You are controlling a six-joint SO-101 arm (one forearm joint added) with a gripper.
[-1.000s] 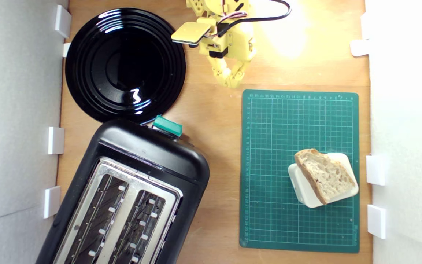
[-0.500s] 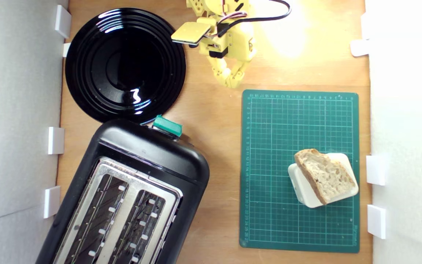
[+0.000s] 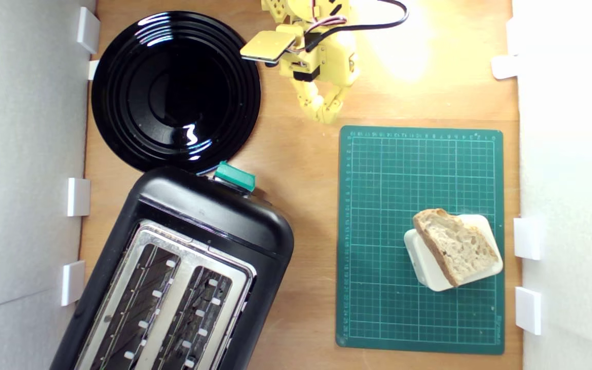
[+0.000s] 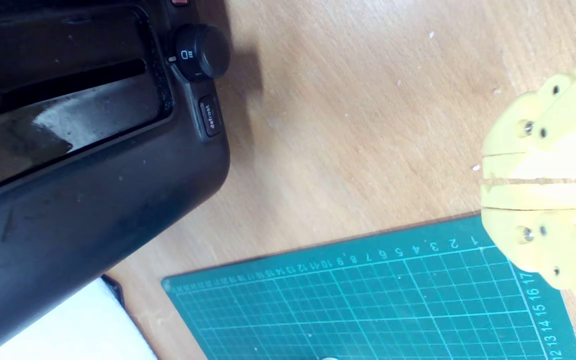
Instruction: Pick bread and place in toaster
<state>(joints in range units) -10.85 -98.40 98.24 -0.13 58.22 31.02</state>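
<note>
On the wooden tabletop (image 3: 301,169), seen from above in the exterior view, the toaster (image 3: 178,272) is the biggest thing, filling the 7 o'clock part of the scene. It is black with a silver top plate and two open slots, set at a slant, and its teal lever knob (image 3: 235,176) sticks out at the end nearest the middle of the table. Touching or just overlapping that end, at 11 o'clock, lies a round glossy black plate (image 3: 175,92) with ringed ridges. A green cutting mat (image 3: 419,169) with a printed grid covers the 4 o'clock side, well apart from the toaster. Toward the mat's 5 o'clock corner sits a white rounded block (image 3: 429,272), and the bread (image 3: 452,246) lies flat on top of it, crust toward the toaster side, pale holey crumb facing up, one end overhanging the block. At 12 o'clock the yellow arm (image 3: 321,56) reaches in with a black cable looping behind it; its gripper (image 3: 325,115) points down over bare wood just off the mat's top edge, far from the bread. In the wrist view the gripper's (image 4: 485,177) two yellow fingers (image 4: 538,200) lie pressed together with only a hairline seam between them and nothing held, beside the toaster's black dial (image 4: 202,51) and small defrost button (image 4: 210,116).
</note>
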